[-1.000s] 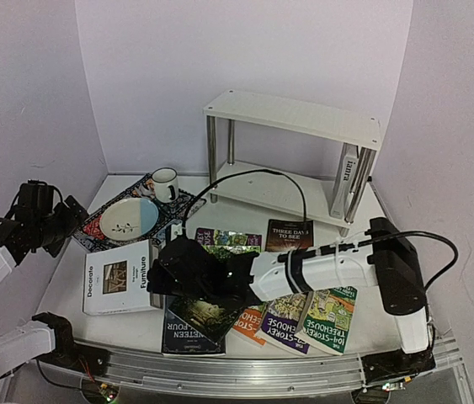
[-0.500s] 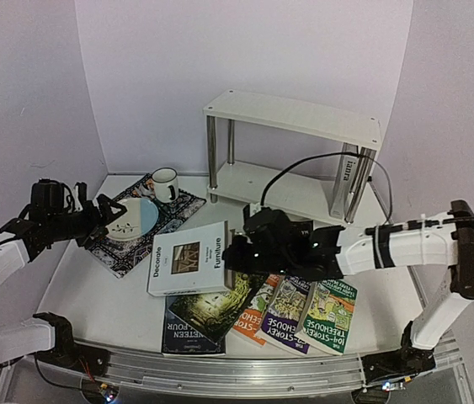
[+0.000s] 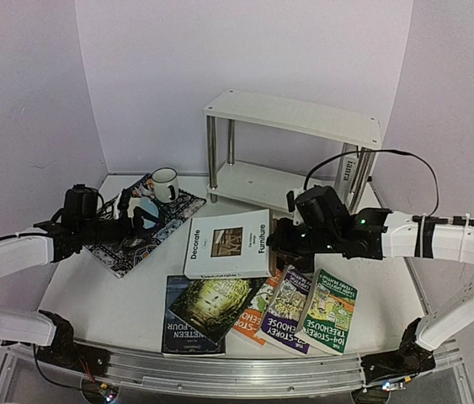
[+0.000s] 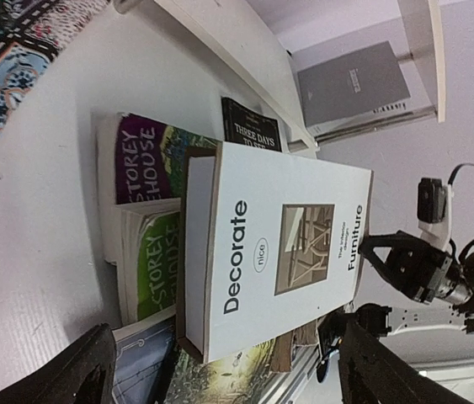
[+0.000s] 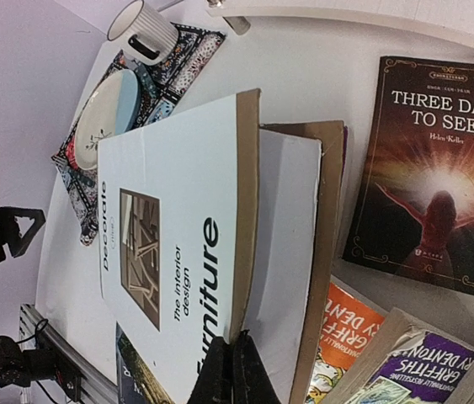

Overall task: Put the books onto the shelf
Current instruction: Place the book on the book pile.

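Note:
A big white book (image 3: 228,244) titled "Decorate Furniture" lies tilted over the row of paperbacks. My right gripper (image 3: 277,240) is shut on the edge of its front cover (image 5: 169,236), which is lifted off the page block. My left gripper (image 3: 135,220) hangs open over the placemat, left of the white book (image 4: 279,252) and apart from it, with nothing between its fingers (image 4: 85,370). Flat in front lie a dark book (image 3: 188,324), an orange one (image 3: 253,316), a purple one (image 3: 285,307) and a green one (image 3: 329,311). The white shelf (image 3: 295,118) stands behind.
A grey book (image 3: 346,177) stands upright at the shelf's lower right. "Three Days to See" (image 5: 430,177) lies flat before the shelf. A mug (image 3: 165,183) and a plate (image 5: 106,109) sit on the patterned placemat (image 3: 127,248). Walls close in on the left, back and right.
My right gripper has pulled the white book rightward from the table's left side, toward the shelf. My left arm has swung in from the far left to over the placemat.

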Tool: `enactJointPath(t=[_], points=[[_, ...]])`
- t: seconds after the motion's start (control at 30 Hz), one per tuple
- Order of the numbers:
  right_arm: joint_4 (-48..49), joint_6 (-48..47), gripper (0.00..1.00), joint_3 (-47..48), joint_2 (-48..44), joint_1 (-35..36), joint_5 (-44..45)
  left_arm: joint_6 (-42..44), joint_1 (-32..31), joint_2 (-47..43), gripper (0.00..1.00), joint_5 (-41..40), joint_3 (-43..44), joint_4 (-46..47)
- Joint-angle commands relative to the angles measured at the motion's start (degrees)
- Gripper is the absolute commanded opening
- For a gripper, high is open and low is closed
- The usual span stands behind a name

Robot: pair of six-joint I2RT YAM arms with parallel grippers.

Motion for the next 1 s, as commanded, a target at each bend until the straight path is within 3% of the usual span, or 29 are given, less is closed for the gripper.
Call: enactJointPath(t=[0.0, 0.13, 0.23, 0.47, 0.73, 0.97], points=[[-3.66, -3.08, 0.00, -0.96, -1.69, -1.71, -5.75, 0.17, -5.02, 4.63, 0.91, 1.45, 0.20, 8.53], [-3.97, -3.26, 0.00, -1.14, -1.31, -2.22, -6.62, 0.56, -6.63, 7.45, 0.86, 0.90, 0.93, 9.64], [-4.10, -3.50, 0.00, -1.02, -0.98, -2.22, -6.76, 1.10, -7.19, 8.78, 0.75, 1.44, 1.39, 10.00], [-4.70, -4.99, 0.02, -2.05, -0.85, -2.25, -4.41, 1.08, -8.84, 12.79, 0.67, 2.59, 2.37, 10.42], [-6.87, -10.01, 0.35, -2.31, -0.65, -2.28, -0.30, 0.84, -11.57, 16.03, 0.66, 1.86, 3.35, 10.89], [-10.49, -14.99, 0.54, -1.18, -2.53, -2.26, 1.41, 0.58, -11.68, 15.37, 0.66, 2.02, 3.35, 10.95]])
